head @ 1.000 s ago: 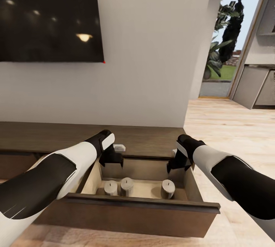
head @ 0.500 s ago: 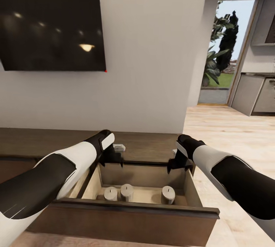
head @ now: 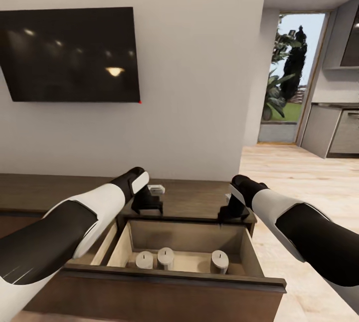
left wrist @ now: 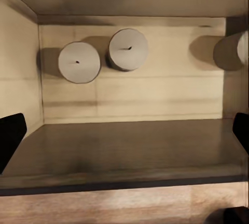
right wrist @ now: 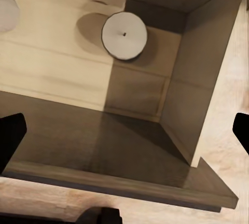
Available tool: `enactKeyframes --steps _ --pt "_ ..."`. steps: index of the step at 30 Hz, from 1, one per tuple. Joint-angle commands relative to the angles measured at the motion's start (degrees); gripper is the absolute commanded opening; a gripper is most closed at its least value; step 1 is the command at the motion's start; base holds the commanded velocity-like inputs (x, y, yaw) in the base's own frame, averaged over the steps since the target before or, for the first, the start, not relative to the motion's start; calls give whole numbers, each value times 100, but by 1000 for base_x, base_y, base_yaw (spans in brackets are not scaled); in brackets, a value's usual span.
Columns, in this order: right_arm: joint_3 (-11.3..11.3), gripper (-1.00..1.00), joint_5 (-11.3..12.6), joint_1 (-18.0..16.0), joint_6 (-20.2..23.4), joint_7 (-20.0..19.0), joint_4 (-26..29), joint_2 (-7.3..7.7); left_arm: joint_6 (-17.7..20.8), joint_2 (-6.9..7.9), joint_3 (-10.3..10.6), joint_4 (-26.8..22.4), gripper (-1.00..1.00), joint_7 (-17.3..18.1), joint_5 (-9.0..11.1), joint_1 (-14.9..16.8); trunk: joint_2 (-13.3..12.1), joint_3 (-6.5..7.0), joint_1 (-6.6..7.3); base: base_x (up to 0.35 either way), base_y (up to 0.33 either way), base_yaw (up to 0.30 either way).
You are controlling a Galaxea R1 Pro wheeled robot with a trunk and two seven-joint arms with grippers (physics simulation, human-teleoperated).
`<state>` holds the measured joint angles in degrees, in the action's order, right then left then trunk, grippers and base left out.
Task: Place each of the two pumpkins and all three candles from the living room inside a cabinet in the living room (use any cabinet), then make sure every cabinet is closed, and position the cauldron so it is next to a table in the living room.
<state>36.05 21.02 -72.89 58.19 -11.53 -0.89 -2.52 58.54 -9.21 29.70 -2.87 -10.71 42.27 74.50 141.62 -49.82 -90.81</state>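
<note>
Candles: three candles (head: 144, 260) (head: 166, 257) (head: 219, 261) are being shown standing upright on the light floor of the open drawer, at the lower centre of the head view; two are sitting close together at the left, the third is standing apart toward the right.
Drawer: the drawer (head: 169, 282) of the cabinet (head: 60, 187) is being shown pulled out, its dark front running across the bottom of the frame.
Left claw: the left claw (head: 147, 207) is being held above the drawer's back left corner; its fingers (left wrist: 10, 136) are being shown spread wide, with nothing gripped.
Right claw: the right claw (head: 231, 216) is being held above the back right corner, likewise spread and empty.
Surroundings: a dark television (head: 70, 55) is being shown on the wall at the upper left; a doorway (head: 291, 78) with greenery is being shown at the right.
</note>
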Motion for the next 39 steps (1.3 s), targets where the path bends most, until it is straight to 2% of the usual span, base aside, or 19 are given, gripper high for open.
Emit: enactKeyframes --steps 1,6,7,14,17,21,24,25,26,29,34,39 --pt "51 100 18 -6 5 -35 9 0 6 18 18 -10 100 25 57 3 -39 12 24 0 0 0" --pt "51 100 17 -6 -11 8 43 -3 -18 81 18 -19 100 171 43 2 -239 101 134 0 0 0" --pt "51 100 17 -6 -28 44 77 1 -152 172 18 -37 100 198 43 2 -279 119 155 0 0 0" --pt "32 100 17 -8 -85 67 483 66 -743 443 12 -62 100 207 50 3 -560 245 309 0 0 0" --pt "22 100 24 -10 -551 70 682 129 -1206 620 11 -69 100 236 50 4 -681 299 375 0 0 0" --pt "24 100 25 -9 -824 87 703 159 -1424 708 13 -68 100 242 52 4 -841 371 463 0 0 0" --pt "20 100 25 -9 -1104 132 710 235 -1691 821 16 -67 100 245 53 2 -961 425 529 0 0 0" --pt "13 100 25 -8 -1217 166 711 275 -1847 886 17 -63 100 248 53 3 -1001 443 551 0 0 0" --pt "-12 100 30 -10 -1450 292 712 401 -2242 1087 23 -58 100 312 63 2 -1042 460 573 0 0 0" --pt "-23 100 33 -8 -1589 418 713 461 -2480 1257 27 -48 100 518 68 3 -1162 514 639 0 0 0" --pt "-31 100 34 -9 -1759 576 713 470 -2678 1382 34 -32 100 825 69 2 -1362 604 749 0 0 0" --pt "-36 100 34 -7 -1870 639 713 482 -2834 1416 35 -18 100 927 74 2 -1563 694 858 0 0 0"
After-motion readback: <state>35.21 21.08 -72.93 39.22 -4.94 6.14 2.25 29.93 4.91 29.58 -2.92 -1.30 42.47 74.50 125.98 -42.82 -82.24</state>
